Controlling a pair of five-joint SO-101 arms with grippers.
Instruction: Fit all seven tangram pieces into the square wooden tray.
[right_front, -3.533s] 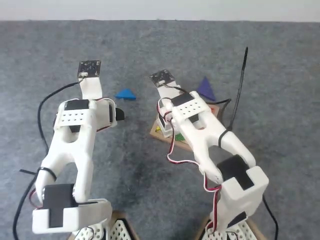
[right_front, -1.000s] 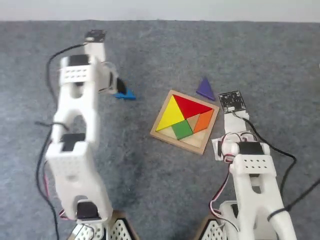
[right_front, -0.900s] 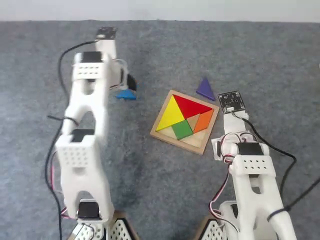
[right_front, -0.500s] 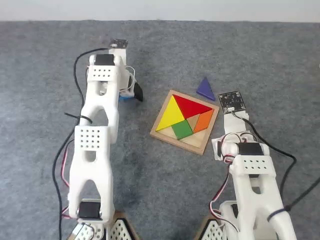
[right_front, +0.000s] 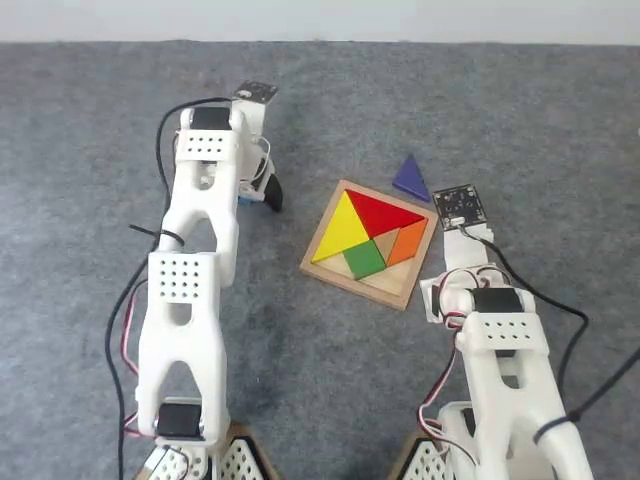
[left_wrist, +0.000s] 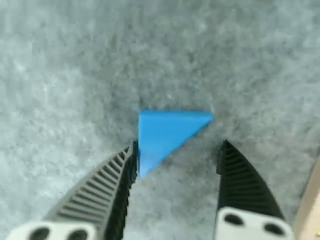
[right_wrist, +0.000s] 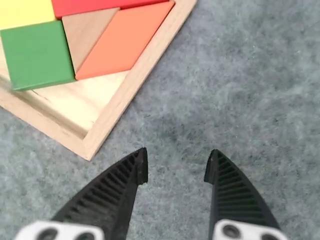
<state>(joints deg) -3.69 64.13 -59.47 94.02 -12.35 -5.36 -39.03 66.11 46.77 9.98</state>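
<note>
Left wrist view: left hand (left_wrist: 179, 145), spread wide, has reached the blue triangle (left_wrist: 162, 131).

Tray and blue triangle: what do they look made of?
Tray: pale unpainted wood with a matte finish; faint grain shows on the rim and the bare floor. Blue triangle: flat, even blue, matte, with crisp edges. It is likely painted wood, but no grain shows, so plastic stays possible.

The grey, felt-like table (right_front: 330, 380) carries the wooden tray (right_front: 385, 287), a purple triangle (right_front: 410, 178) and a blue triangle (left_wrist: 162, 132), seemingly flat.
</note>
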